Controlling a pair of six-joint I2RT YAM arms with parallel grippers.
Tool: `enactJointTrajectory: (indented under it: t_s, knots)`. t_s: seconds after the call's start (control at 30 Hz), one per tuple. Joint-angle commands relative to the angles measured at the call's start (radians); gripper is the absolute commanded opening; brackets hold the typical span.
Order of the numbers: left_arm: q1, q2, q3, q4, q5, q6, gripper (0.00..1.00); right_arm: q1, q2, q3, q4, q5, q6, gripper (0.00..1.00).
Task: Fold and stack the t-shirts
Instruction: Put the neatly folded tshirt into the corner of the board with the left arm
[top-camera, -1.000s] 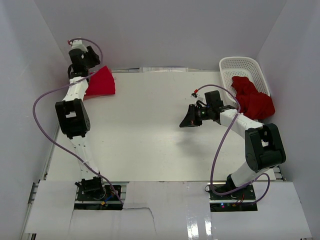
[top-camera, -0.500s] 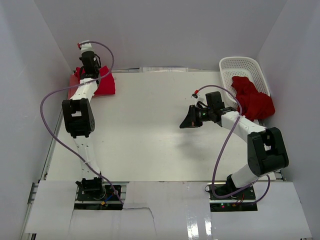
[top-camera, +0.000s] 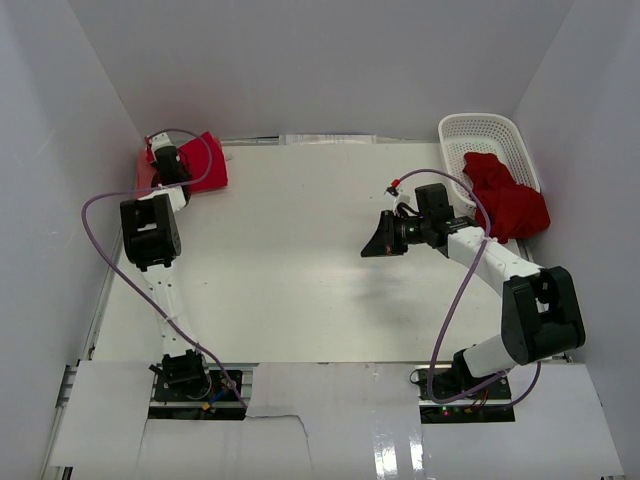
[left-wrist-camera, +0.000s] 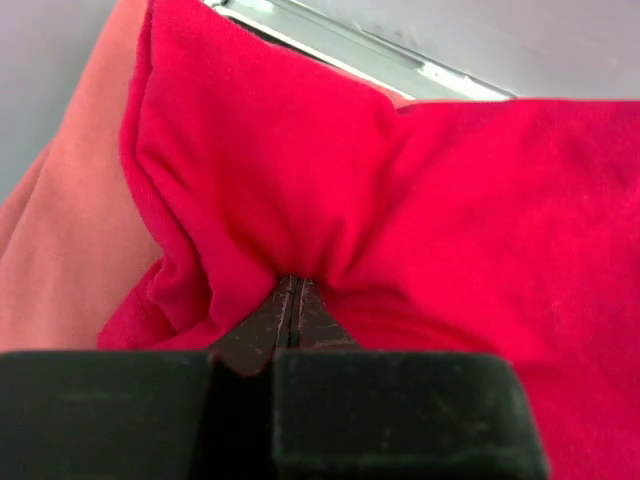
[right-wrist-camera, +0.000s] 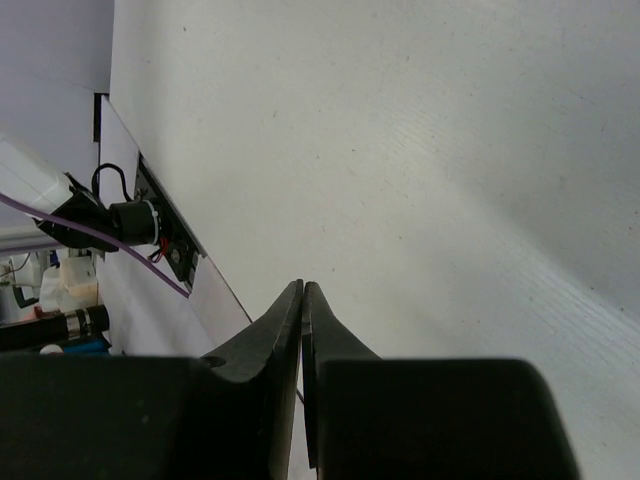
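A folded crimson t-shirt (top-camera: 205, 160) (left-wrist-camera: 450, 200) lies at the table's far left corner on top of a salmon-pink t-shirt (top-camera: 146, 178) (left-wrist-camera: 70, 230). My left gripper (top-camera: 163, 155) (left-wrist-camera: 290, 285) is shut on a bunched pinch of the crimson cloth, whose folds gather at its tips. More crimson t-shirts (top-camera: 508, 198) spill from the white basket (top-camera: 480, 128) at the far right. Over bare table at centre right, my right gripper (top-camera: 372, 245) (right-wrist-camera: 302, 288) is shut on nothing.
A metal rail (left-wrist-camera: 340, 45) runs along the table's back edge just behind the left stack. White walls enclose the table on the left, back and right. The right arm's purple cable (top-camera: 445, 300) loops above the tabletop.
The left gripper has closed from open onto the crimson shirt, and the left forearm has swung in over the corner stack. The right arm has hardly moved.
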Motion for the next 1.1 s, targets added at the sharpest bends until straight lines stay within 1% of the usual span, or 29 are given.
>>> enactJointTrajectory:
  t_s: [0.0, 0.07, 0.13, 0.27, 0.3, 0.37, 0.4, 0.43, 0.47, 0.5, 0.53, 0.57, 0.63, 0.67, 0.7, 0.73, 0.77, 0.8, 0.83, 0.87, 0.9, 1.0, 1.03, 1.07]
  knots:
    - [0.023, -0.001, -0.027, 0.025, 0.016, -0.021, 0.1, 0.005, -0.03, 0.008, -0.018, -0.023, -0.024, 0.08]
    - [0.028, -0.004, -0.019, 0.024, 0.038, -0.033, 0.14, 0.005, -0.042, 0.013, -0.027, -0.019, -0.027, 0.08]
    - [0.028, -0.036, -0.004, 0.024, 0.056, -0.052, 0.16, 0.005, -0.056, 0.013, -0.041, -0.014, -0.036, 0.08]
    - [0.01, -0.13, 0.098, 0.014, 0.078, -0.036, 0.25, 0.005, -0.067, 0.016, -0.047, -0.013, -0.034, 0.08]
    - [0.004, -0.155, 0.111, 0.011, 0.067, -0.03, 0.31, 0.005, -0.068, 0.016, -0.048, -0.013, -0.033, 0.08]
    - [-0.024, -0.242, 0.132, -0.001, 0.046, 0.003, 0.36, 0.005, -0.07, 0.015, -0.045, -0.013, -0.031, 0.08]
    - [-0.036, -0.273, 0.136, -0.01, -0.005, 0.02, 0.39, 0.005, -0.073, 0.013, -0.045, -0.011, -0.031, 0.08]
    - [-0.064, -0.335, 0.134, -0.021, -0.029, 0.039, 0.45, 0.005, -0.073, 0.013, -0.045, -0.009, -0.031, 0.08]
    - [-0.078, -0.368, 0.128, -0.047, -0.055, 0.081, 0.48, 0.005, -0.074, 0.013, -0.044, -0.006, -0.031, 0.08]
    - [-0.092, -0.403, 0.114, -0.061, -0.088, 0.092, 0.52, 0.005, -0.073, 0.015, -0.044, -0.008, -0.03, 0.08]
    - [-0.113, -0.438, 0.078, -0.08, -0.159, 0.093, 0.54, 0.005, -0.073, 0.016, -0.044, -0.012, -0.03, 0.08]
    - [-0.122, -0.513, 0.056, -0.152, -0.181, 0.068, 0.54, 0.005, -0.071, 0.019, -0.047, -0.013, -0.028, 0.08]
    - [-0.125, -0.585, 0.005, -0.263, -0.22, 0.012, 0.55, 0.005, -0.074, 0.033, -0.053, -0.02, -0.024, 0.08]
    - [-0.125, -0.656, -0.008, -0.417, -0.24, -0.03, 0.57, 0.005, -0.074, 0.038, -0.055, -0.023, -0.021, 0.08]
    - [-0.125, -0.693, -0.03, -0.477, -0.26, -0.094, 0.57, 0.007, -0.085, 0.045, -0.058, -0.017, -0.017, 0.08]
    - [-0.125, -0.733, -0.091, -0.531, -0.27, -0.122, 0.58, 0.007, -0.091, 0.045, -0.059, -0.013, -0.019, 0.09]
    - [-0.125, -0.776, -0.135, -0.605, -0.245, -0.14, 0.59, 0.008, -0.099, 0.045, -0.061, -0.003, -0.02, 0.09]
    - [-0.125, -0.876, -0.188, -0.619, -0.235, -0.148, 0.61, 0.008, -0.114, 0.042, -0.07, 0.015, -0.031, 0.09]
    - [-0.127, -0.932, -0.294, -0.652, -0.229, -0.17, 0.64, 0.01, -0.125, 0.038, -0.079, 0.027, -0.036, 0.09]
    - [-0.127, -1.042, -0.343, -0.659, -0.182, -0.179, 0.82, 0.008, -0.146, 0.036, -0.09, 0.044, -0.042, 0.1]
    - [-0.13, -1.095, -0.386, -0.662, -0.156, -0.17, 0.98, 0.008, -0.157, 0.033, -0.097, 0.055, -0.048, 0.11]
    - [-0.139, -1.225, -0.499, -0.711, -0.041, -0.144, 0.98, 0.008, -0.2, 0.028, -0.13, 0.099, -0.077, 0.16]
    - [-0.141, -1.295, -0.522, -0.749, -0.024, -0.133, 0.98, 0.008, -0.209, 0.024, -0.14, 0.107, -0.089, 0.17]
    - [-0.141, -1.326, -0.562, -0.775, -0.014, -0.141, 0.98, 0.01, -0.217, 0.019, -0.141, 0.115, -0.091, 0.21]
